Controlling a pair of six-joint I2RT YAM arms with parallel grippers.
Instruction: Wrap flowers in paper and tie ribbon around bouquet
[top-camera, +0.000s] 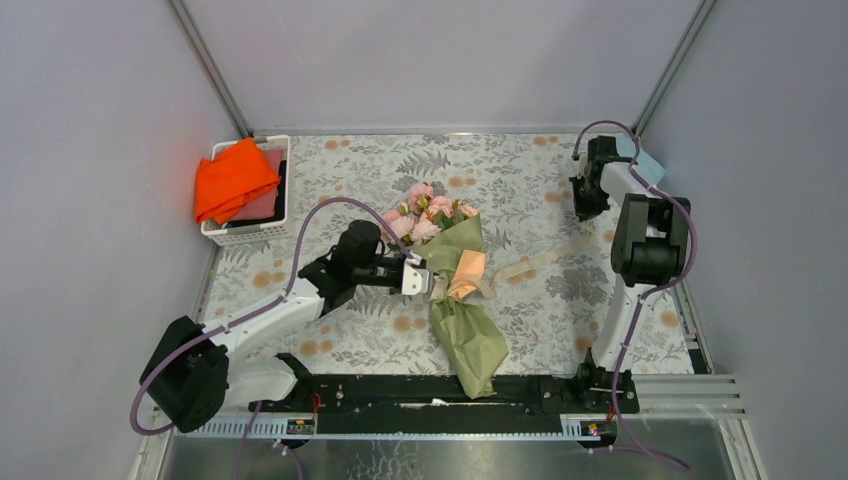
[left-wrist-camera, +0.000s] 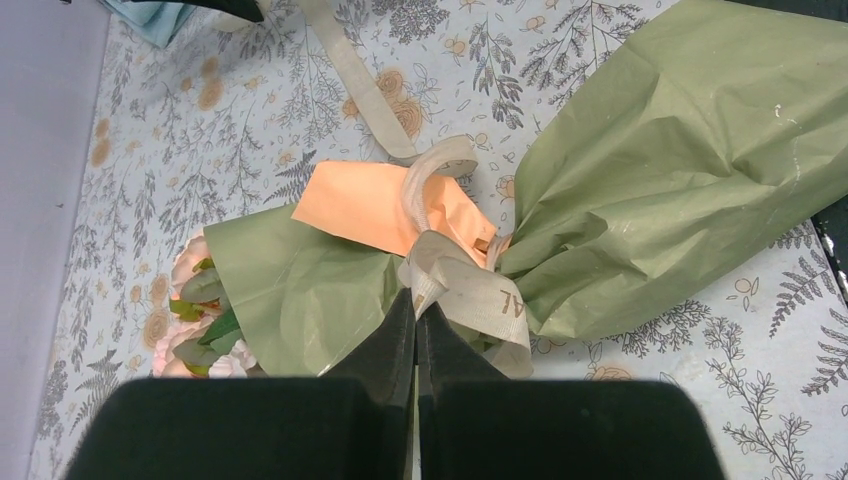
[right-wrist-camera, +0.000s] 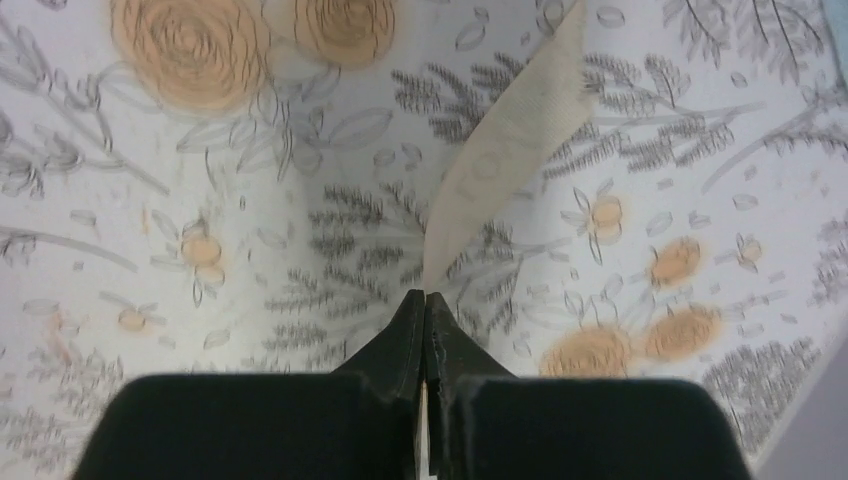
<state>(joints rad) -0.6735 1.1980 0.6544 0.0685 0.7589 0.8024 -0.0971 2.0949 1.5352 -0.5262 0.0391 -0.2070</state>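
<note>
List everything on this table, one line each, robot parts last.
flowers: one bunch, pale pink, at the cone's far end
paper: one sheet, olive green with peach flap, wrapped as a cone, mid-table
ribbon: one, cream-beige, looped at the cone's waist, trailing right
basket: one, white, far left
cloth: one, orange, in the basket
folded cloth: one, light blue, far right
table cover: one, white floral print
rail: one, black, near edge
left arm: one, white and black, jaws shut on the ribbon at the waist
right arm: one, white and black, jaws shut on the ribbon's end
</note>
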